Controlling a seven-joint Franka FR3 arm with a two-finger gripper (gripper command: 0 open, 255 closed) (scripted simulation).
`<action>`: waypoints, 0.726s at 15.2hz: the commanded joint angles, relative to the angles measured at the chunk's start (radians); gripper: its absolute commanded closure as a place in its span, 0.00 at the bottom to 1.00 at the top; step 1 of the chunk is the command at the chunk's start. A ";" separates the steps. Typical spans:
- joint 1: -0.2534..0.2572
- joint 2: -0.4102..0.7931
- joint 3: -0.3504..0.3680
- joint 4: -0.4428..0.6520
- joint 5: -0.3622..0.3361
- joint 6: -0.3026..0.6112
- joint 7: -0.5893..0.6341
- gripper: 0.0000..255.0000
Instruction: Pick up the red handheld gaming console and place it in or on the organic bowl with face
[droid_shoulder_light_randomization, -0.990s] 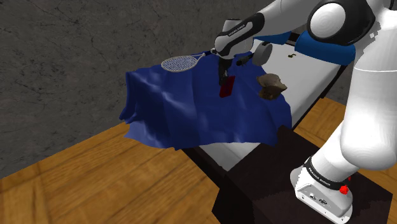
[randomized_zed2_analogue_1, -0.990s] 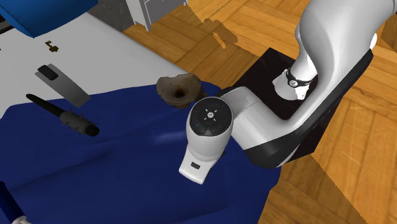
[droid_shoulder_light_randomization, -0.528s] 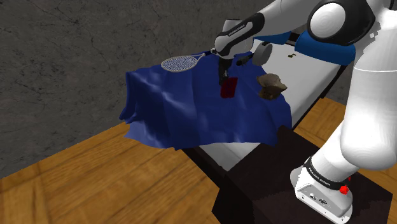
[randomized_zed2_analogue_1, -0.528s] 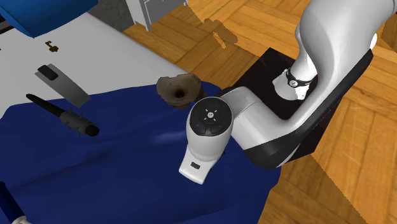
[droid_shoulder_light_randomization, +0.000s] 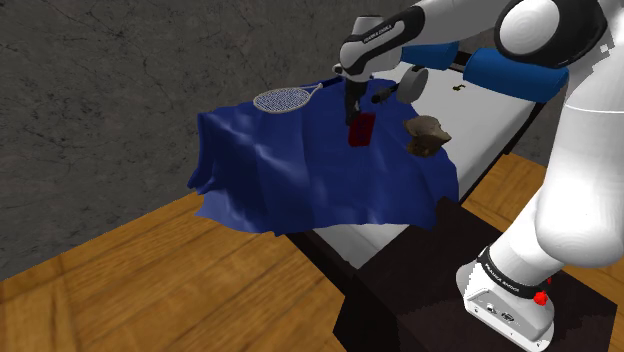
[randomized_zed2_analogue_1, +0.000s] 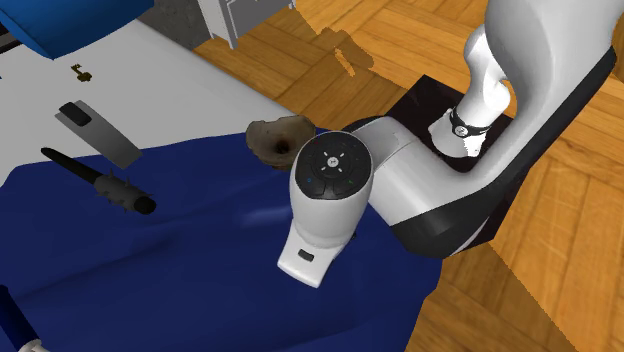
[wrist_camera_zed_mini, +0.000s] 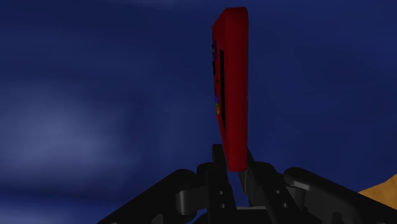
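Entry 1, tool (droid_shoulder_light_randomization: 354, 108): black, two-fingered, set in the upper middle of the shoulder view. We record it drawn narrow and holding the red console by one end. In the wrist view the fingers (wrist_camera_zed_mini: 218, 167) press on the console's two flat faces.

Entry 2, red console (droid_shoulder_light_randomization: 360, 132): upright under the tool, over the blue cloth. We cannot tell whether its lower end touches the cloth. In the wrist view it is seen edge-on, with a dark screen and small buttons on one face.

Entry 3, bowl (droid_shoulder_light_randomization: 427, 134): brown and irregular. It sits at the cloth's edge, right of the console in the shoulder view and apart from it.

Entry 4, blue cloth (droid_shoulder_light_randomization: 300, 170): rumpled, draped over the white bed (droid_shoulder_light_randomization: 495, 118).

Entry 5, racket (droid_shoulder_light_randomization: 285, 98): lies on the cloth, left of the tool.

Entry 6, left of the second exterior view: we list a dark brush (randomized_zed2_analogue_1: 100, 183), a grey flat piece (randomized_zed2_analogue_1: 98, 132) and a small key (randomized_zed2_analogue_1: 77, 70).
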 joint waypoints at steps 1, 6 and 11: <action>0.003 -0.015 -0.002 0.007 -0.006 -0.021 0.005 1.00; 0.006 -0.044 -0.007 0.036 -0.019 -0.078 0.013 1.00; 0.008 -0.068 -0.011 0.072 -0.029 -0.136 0.021 1.00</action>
